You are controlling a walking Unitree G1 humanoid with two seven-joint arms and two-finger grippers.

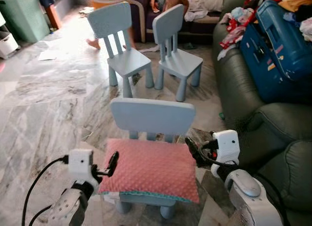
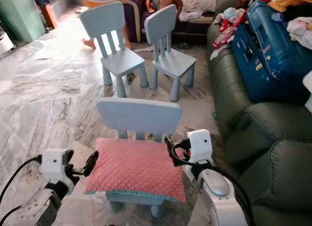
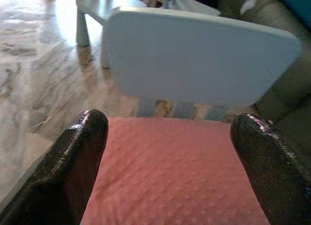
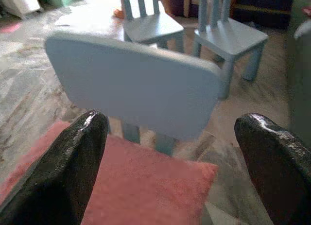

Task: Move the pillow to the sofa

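Flanking the pink pillow [image 1: 151,170] low in the frame, left gripper [image 1: 113,163] and right gripper [image 1: 192,149] gaped wide, empty; uneven squeezing risked dropping it off the blue chair [image 1: 152,117].

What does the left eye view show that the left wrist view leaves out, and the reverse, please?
Left eye view alone: most of the blue suitcase on the green sofa, two further chairs in full, and the right gripper at the pillow's far corner. Left wrist view alone: the left gripper with open jaws facing the pillow. Shared: the pink pillow on the nearest chair.
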